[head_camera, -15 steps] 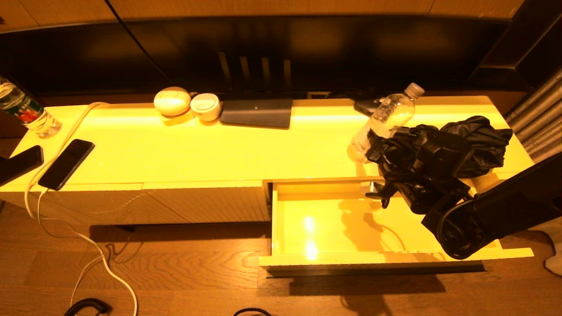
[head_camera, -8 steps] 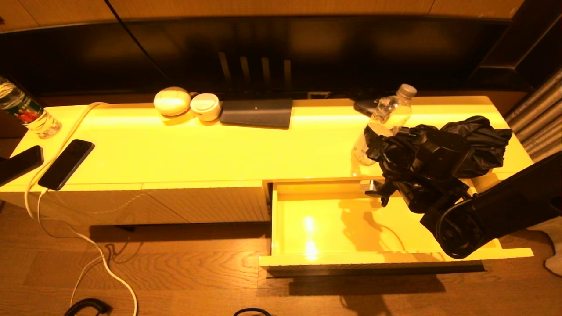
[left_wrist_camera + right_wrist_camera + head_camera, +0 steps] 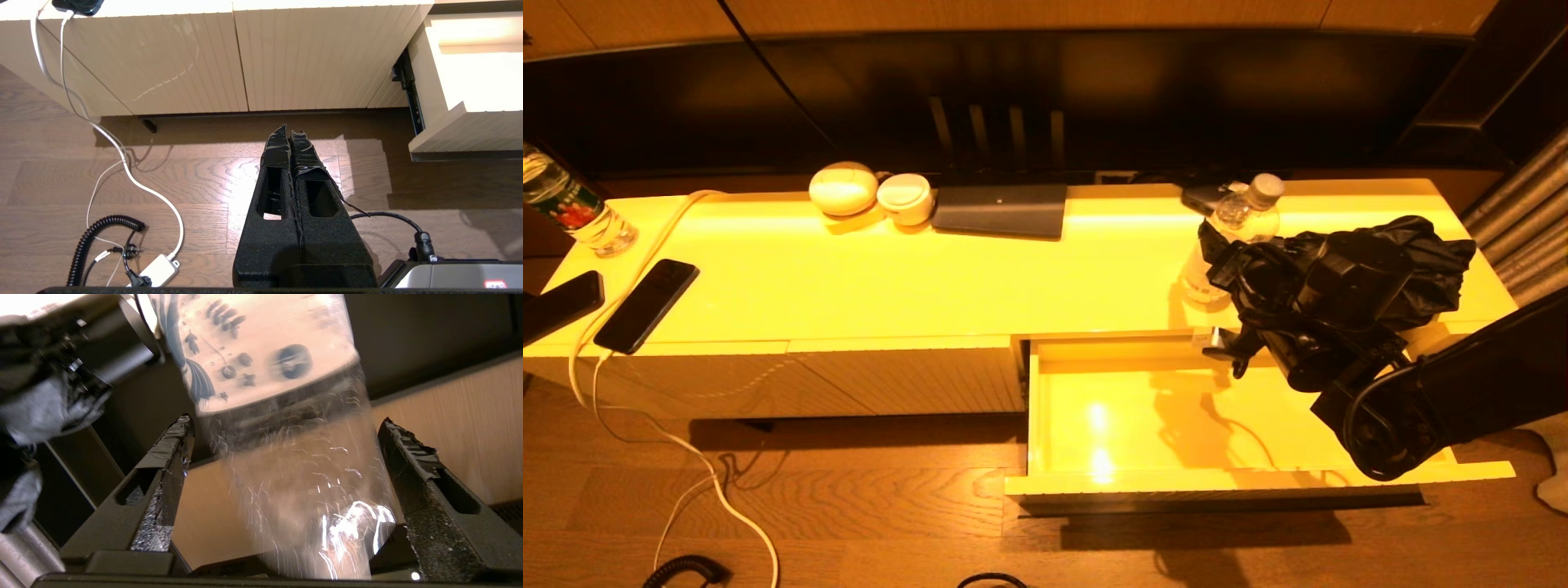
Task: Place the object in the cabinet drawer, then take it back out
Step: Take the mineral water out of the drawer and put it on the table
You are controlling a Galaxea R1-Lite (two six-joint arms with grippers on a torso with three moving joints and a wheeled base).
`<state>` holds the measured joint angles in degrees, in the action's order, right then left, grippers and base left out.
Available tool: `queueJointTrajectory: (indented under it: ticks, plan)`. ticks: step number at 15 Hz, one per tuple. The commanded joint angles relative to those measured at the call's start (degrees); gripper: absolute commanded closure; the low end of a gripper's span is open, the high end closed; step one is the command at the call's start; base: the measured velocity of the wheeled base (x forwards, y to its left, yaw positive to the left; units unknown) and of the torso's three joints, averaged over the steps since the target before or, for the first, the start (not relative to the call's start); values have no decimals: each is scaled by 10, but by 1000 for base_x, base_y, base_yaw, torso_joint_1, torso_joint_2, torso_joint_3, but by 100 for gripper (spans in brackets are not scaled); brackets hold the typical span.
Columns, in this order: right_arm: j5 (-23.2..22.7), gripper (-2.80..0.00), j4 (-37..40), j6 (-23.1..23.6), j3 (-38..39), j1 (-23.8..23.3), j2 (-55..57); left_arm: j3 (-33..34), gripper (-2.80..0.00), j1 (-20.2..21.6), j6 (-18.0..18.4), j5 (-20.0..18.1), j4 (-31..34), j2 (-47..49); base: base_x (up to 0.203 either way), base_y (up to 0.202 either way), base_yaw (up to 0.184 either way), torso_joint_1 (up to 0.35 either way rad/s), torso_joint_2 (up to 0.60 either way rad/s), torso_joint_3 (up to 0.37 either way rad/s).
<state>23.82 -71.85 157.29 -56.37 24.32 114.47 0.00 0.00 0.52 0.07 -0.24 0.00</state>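
Bottle: you see the clear water bottle (image 3: 1232, 237) standing on the cabinet top (image 3: 931, 269), just behind the open drawer, its cap (image 3: 1264, 189) uppermost.
Right gripper: your right gripper (image 3: 286, 457) sits around the bottle (image 3: 286, 457); both fingers (image 3: 171, 457) stand apart from its sides, jaws spread wide, nothing clamped.
Cabinet drawer: the cabinet drawer (image 3: 1462, 471) is pulled out; you see only reflections on its glossy floor.
Left gripper: your left gripper (image 3: 291, 136) hangs parked above the wooden floor (image 3: 204, 183), fingers pressed together, holding nothing.
Surroundings: two phones (image 3: 645, 305) lie at the cabinet top's left end.
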Motion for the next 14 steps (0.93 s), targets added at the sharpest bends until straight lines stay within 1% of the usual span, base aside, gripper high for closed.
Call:
queueJointTrajectory:
  ticks: [1,6,10,14]
  plan:
    - [6,-280,-3,8,-3,8,-17,1,0,0,0,0,0,0,0,0,0,0,0,0]
    - [19,-280,5,8,-20,26,-41,1,0,0,0,0,0,0,0,0,0,0,0,0]
    - [17,-280,43,8,-34,26,-70,1,0,0,0,0,0,0,0,0,0,0,0,0]
    - [20,-280,45,8,-36,26,-101,1,0,0,0,0,0,0,0,0,0,0,0,0]
